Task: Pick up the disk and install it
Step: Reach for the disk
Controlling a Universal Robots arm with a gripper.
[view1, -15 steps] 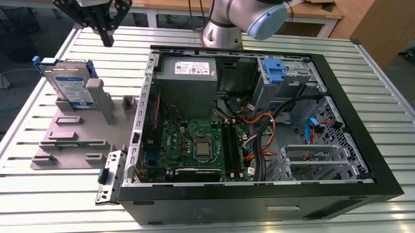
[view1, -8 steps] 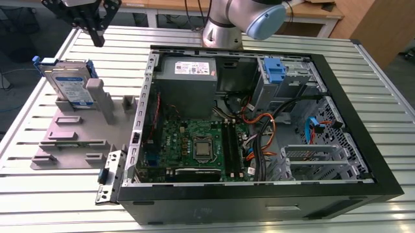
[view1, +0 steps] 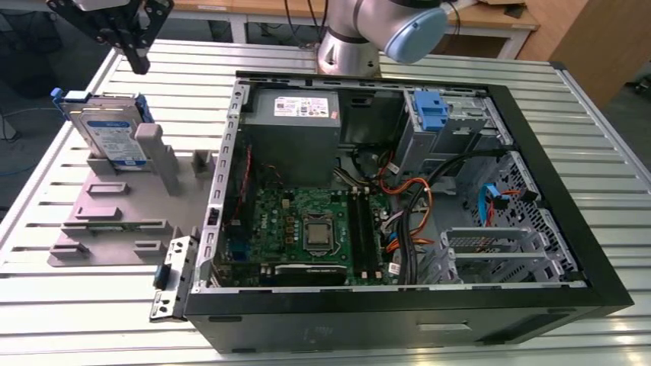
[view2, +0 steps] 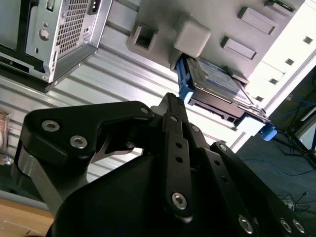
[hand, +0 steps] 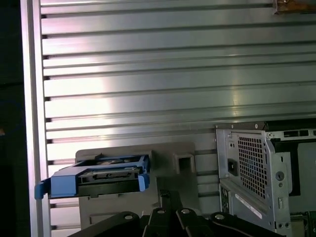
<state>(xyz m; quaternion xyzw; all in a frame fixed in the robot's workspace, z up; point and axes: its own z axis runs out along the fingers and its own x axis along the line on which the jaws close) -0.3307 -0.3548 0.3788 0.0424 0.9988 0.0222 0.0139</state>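
The disk, a silver hard drive in a blue plastic bracket, stands on its edge in the far end of the grey plastic stand, leaning against one of the stand's upright posts. The gripper hangs in the air above that end of the stand, well apart from the disk and touching nothing; its black fingers are pressed together and hold nothing. Just beside the stand, to the exterior view's right, lies the open computer case, with the green motherboard and the grey power supply inside. Stand and case rest on the ribbed aluminium table.
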